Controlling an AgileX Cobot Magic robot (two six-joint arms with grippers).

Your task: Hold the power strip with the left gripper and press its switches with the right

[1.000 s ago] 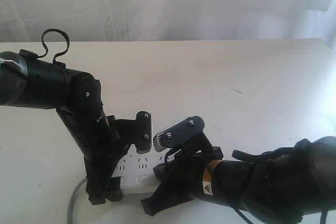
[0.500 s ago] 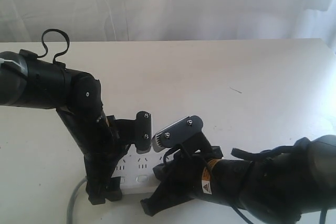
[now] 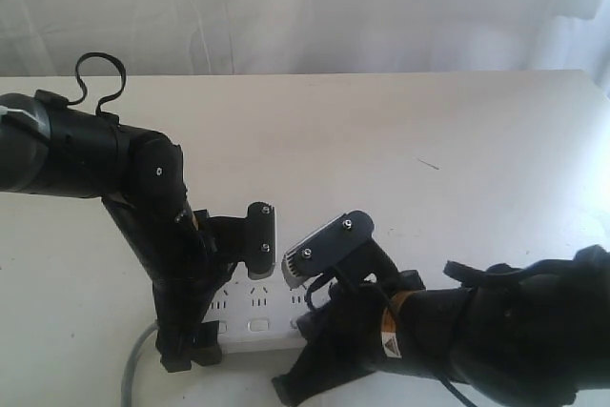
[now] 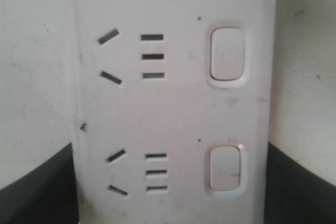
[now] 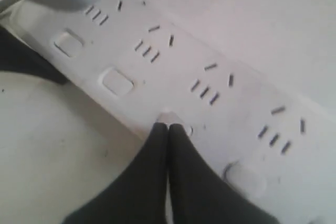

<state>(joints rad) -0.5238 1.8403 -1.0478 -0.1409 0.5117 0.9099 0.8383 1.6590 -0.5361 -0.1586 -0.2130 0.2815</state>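
Observation:
The white power strip (image 3: 250, 316) lies along the table's near edge, its grey cord (image 3: 136, 367) leaving at the left. My left gripper (image 3: 224, 300) is shut on the power strip across its width. In the left wrist view the strip (image 4: 178, 114) fills the gap between the black fingers (image 4: 37, 192), with two switches (image 4: 227, 56) showing. My right gripper (image 5: 168, 126) is shut, its wedge tips together on a switch (image 5: 187, 129) that they half cover. From outside, the right gripper (image 3: 289, 274) hangs just right of the left one.
The white table (image 3: 429, 140) runs back to a pale curtain. Both black arms crowd the near edge, the right arm (image 3: 477, 340) covering the strip's right part. Other switches (image 5: 116, 81) lie to either side of the right tips.
The right gripper has risen a little and shifted slightly right along the strip. The left arm and the strip have not moved.

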